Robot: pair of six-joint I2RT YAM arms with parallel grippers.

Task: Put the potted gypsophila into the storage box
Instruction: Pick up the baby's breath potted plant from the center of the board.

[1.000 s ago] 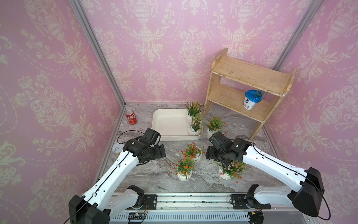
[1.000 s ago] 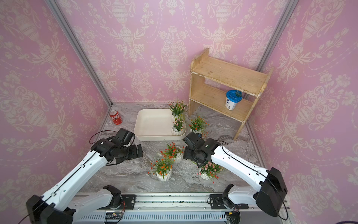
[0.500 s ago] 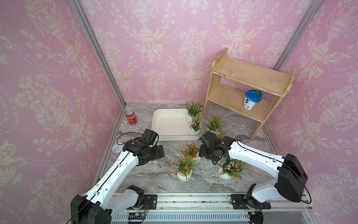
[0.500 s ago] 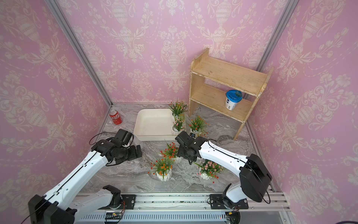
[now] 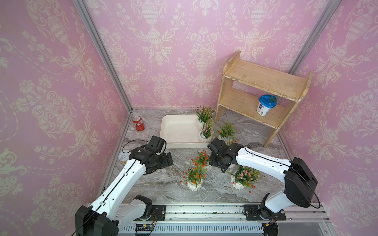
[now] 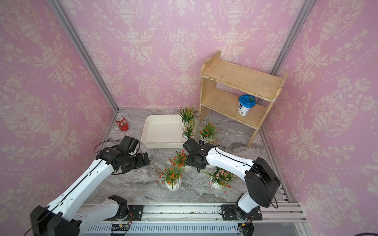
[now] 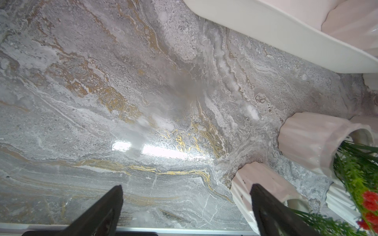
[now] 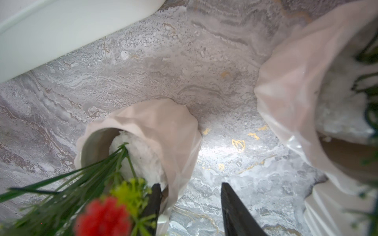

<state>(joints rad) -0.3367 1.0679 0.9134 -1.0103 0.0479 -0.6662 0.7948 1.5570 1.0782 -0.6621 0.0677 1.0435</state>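
The cream storage box point(image 5: 176, 130) point(image 6: 161, 130) lies at the back and holds two potted gypsophila point(image 5: 206, 133) along its right wall. Several more pots stand on the marble in front of it. My right gripper point(image 5: 220, 168) point(image 6: 197, 169) point(image 8: 190, 185) points down at the red-flowered pot point(image 5: 202, 160) point(image 8: 155, 126). It is open and straddles the pot's rim: one finger is inside against the wall, the other stands off outside. My left gripper point(image 5: 168, 160) point(image 7: 186, 186) hovers wide open over bare marble. One of its fingers is close to an orange-flowered pot point(image 5: 193, 180) point(image 7: 263, 179).
A red can point(image 5: 138, 123) stands at the back left. A wooden shelf point(image 5: 261, 81) at the back right holds a blue-lidded tub point(image 5: 266, 105). A pink-flowered pot point(image 5: 243, 179) sits under my right forearm. Another pot point(image 5: 227, 131) stands right of the box. Pink walls close in on both sides.
My right gripper has swung left from the pink-flowered pot to the red-flowered one, dropped over its rim and narrowed its jaws. The left arm has barely moved.
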